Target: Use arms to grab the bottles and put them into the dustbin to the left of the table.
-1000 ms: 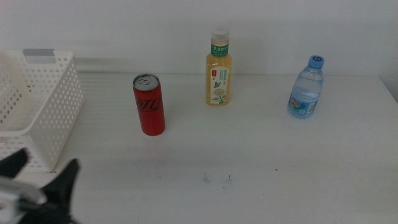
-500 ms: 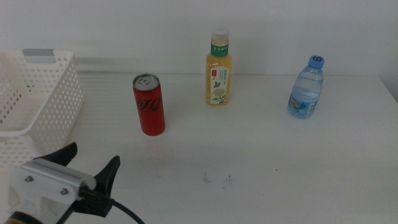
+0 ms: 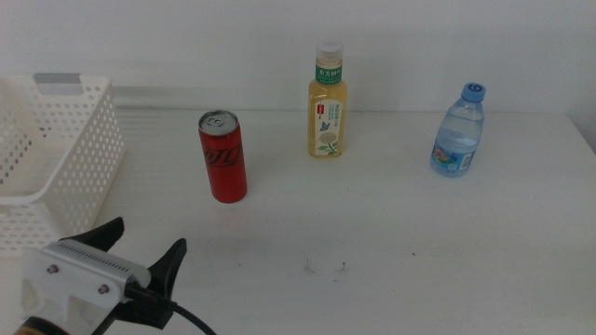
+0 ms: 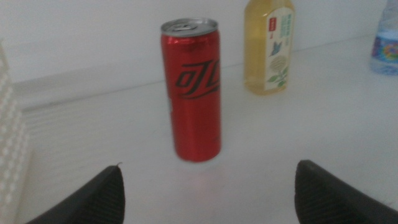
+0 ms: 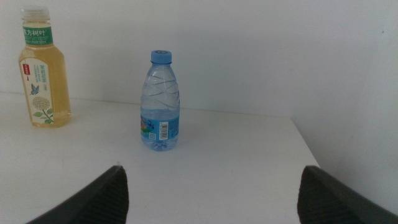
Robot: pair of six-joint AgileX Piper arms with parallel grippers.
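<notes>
Left gripper (image 3: 144, 247): low at the near left of the table in the middle view, just in front of the basket's near corner; its two dark jaws stand wide apart with nothing between them; a white bracket and black cable sit behind them; in the left wrist view (image 4: 208, 186) the jaws frame the can, which stands ahead of them and apart.

Right gripper (image 5: 211, 186): out of the middle view; in its wrist view the jaws are spread wide and hold nothing; the water bottle stands ahead of them, untouched.

Red can (image 3: 223, 156): upright on the table, between the basket and the tea bottle, nearest drink to the left gripper; also in the left wrist view (image 4: 193, 87).

Tea bottle (image 3: 327, 100): yellow, white cap, upright toward the back of the table, right of the can; seen behind the can in the left wrist view (image 4: 269, 46).

Water bottle (image 3: 458, 130): clear, blue cap, upright at the right, well apart from the tea bottle; both appear in the right wrist view (image 5: 160, 102).

Dustbin (image 3: 84, 158): white perforated basket at the left edge, grey tab on its far rim.

Table (image 3: 419, 251): white, a few dark specks near the front middle.
</notes>
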